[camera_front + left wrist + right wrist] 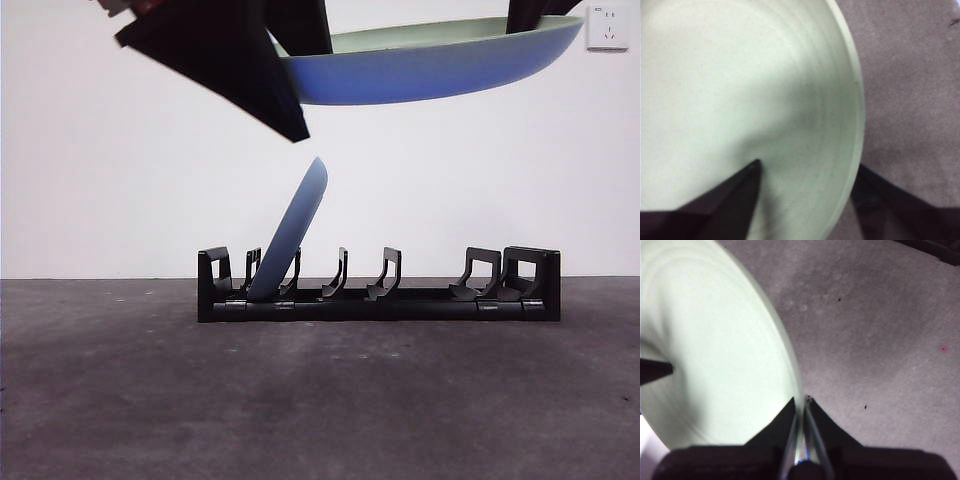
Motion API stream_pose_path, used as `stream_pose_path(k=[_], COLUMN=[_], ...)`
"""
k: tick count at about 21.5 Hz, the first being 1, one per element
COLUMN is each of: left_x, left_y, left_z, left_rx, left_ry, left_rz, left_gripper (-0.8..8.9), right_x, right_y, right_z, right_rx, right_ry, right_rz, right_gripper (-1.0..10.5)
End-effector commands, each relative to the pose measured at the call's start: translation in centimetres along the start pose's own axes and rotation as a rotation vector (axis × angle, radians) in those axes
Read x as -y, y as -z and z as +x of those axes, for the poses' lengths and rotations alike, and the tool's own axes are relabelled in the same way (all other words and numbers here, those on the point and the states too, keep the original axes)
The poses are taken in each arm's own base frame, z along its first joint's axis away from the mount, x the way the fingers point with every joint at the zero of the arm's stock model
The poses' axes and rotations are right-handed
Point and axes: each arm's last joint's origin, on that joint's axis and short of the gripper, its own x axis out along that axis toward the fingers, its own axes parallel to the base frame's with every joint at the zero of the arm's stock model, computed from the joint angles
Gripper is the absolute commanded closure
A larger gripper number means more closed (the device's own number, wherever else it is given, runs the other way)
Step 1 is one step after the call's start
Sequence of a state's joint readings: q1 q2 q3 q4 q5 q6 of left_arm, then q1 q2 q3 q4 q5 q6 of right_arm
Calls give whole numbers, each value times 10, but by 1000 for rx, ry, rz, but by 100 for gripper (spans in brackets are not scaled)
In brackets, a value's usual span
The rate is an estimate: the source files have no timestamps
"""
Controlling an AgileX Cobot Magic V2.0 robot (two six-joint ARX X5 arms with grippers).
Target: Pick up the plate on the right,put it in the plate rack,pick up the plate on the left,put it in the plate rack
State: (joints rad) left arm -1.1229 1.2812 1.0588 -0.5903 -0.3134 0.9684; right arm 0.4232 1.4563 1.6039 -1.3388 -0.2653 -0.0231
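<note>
A pale green plate with a blue underside (430, 65) hangs nearly level high above the plate rack (400, 305). My right gripper (801, 401) is shut on this plate's rim (715, 340) and shows at its right end (530, 15). My left gripper (809, 167) straddles the opposite rim, its jaws wide apart, one over the plate's inside (740, 90) and one beneath. It is the big dark wedge at the plate's left end (290, 85). A second plate (295, 235) leans in a slot near the rack's left end.
The long black rack stands on the dark grey table (320, 400), with several bare dividers to the right of the leaning plate. A white wall is behind, with a socket (608, 28) at the top right.
</note>
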Motion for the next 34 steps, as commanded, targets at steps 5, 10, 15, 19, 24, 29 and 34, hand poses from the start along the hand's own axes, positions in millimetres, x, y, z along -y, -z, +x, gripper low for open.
stream_pose_path(k=[5, 10, 15, 19, 24, 29, 34], left_x=[4, 9, 11, 12, 13, 7, -14], left_y=[-6, -9, -10, -11, -14, -20, -19], left_z=[-1, -3, -4, -4, -4, -5, 0], left_rx=[17, 20, 21, 27, 112, 203, 332], left_ry=[7, 29, 44, 52, 116, 86, 20], left_rz=[-28, -10, -24, -35, -124, -211, -405], left_gripper=[821, 821, 821, 821, 821, 821, 821], right_x=[0, 1, 3, 3, 2, -3, -17], right_y=[1, 1, 1, 1, 1, 7, 39], right_z=[-1, -1, -2, -2, -7, -26, -80], right_rx=[9, 9, 11, 14, 49, 159, 402], right_ry=[-3, 11, 21, 22, 22, 30, 124], right_rz=[-10, -5, -2, -3, -25, -54, -72], right_gripper=[963, 962, 949, 886, 640, 631, 631])
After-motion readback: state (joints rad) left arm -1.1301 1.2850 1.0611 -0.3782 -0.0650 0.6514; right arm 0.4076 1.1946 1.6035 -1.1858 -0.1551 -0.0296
